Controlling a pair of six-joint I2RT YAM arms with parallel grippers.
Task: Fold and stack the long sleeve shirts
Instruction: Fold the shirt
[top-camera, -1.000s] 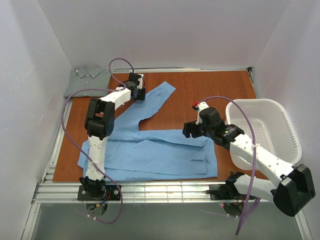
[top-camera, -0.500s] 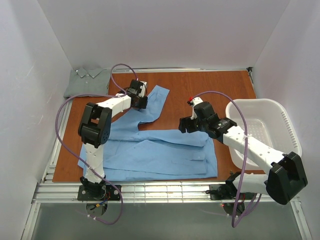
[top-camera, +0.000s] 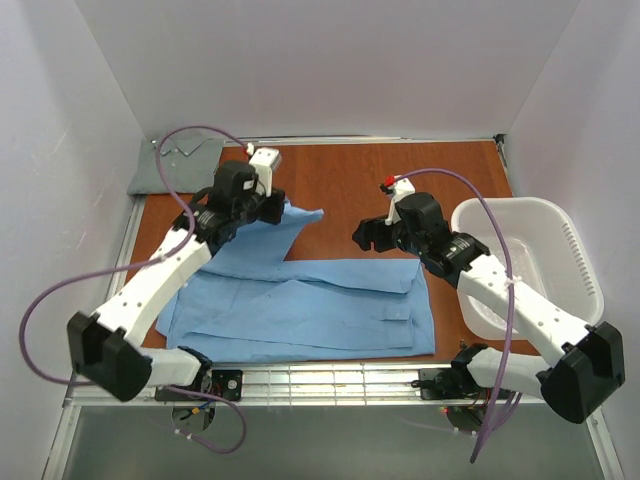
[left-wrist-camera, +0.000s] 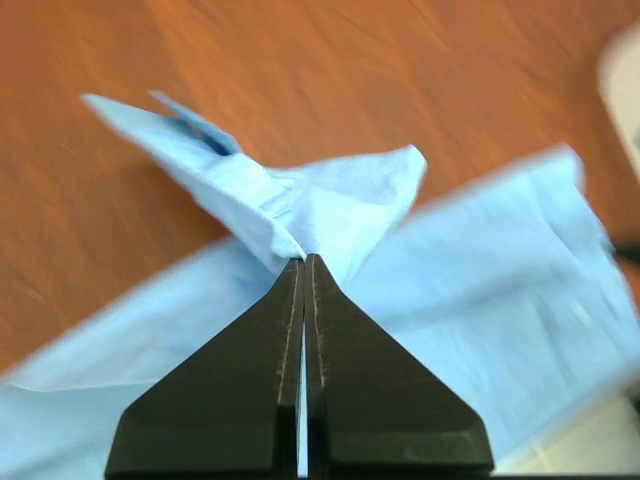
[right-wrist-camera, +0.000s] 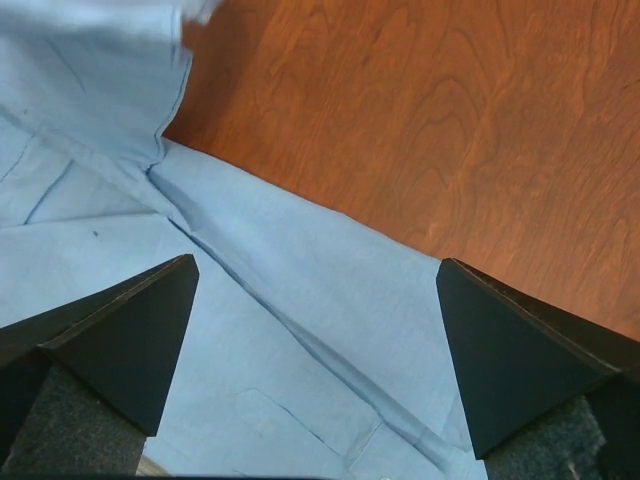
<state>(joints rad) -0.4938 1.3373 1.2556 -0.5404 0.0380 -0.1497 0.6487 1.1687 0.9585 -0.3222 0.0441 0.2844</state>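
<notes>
A light blue long sleeve shirt (top-camera: 300, 300) lies spread flat on the wooden table. One sleeve (top-camera: 300, 218) angles toward the back. My left gripper (top-camera: 268, 208) is shut on this sleeve; in the left wrist view the black fingers (left-wrist-camera: 340, 380) meet, pinching a raised fold of blue cloth (left-wrist-camera: 330, 200). My right gripper (top-camera: 368, 238) hovers open over the shirt's far right edge. The right wrist view shows its wide-apart fingers (right-wrist-camera: 520, 350) above flat blue fabric (right-wrist-camera: 300, 340), with nothing between them. The grey-green shirt (top-camera: 170, 165) lies folded in the back left corner.
A white plastic laundry basket (top-camera: 505, 203) stands at the right edge of the table, beside the right arm. Bare wood (top-camera: 430, 175) shows behind the blue shirt. White walls close in the table on three sides.
The left gripper has shut on the sleeve and drawn it back toward the shirt's body, so the sleeve reaches less far. The right gripper has edged left and back, staying open.
</notes>
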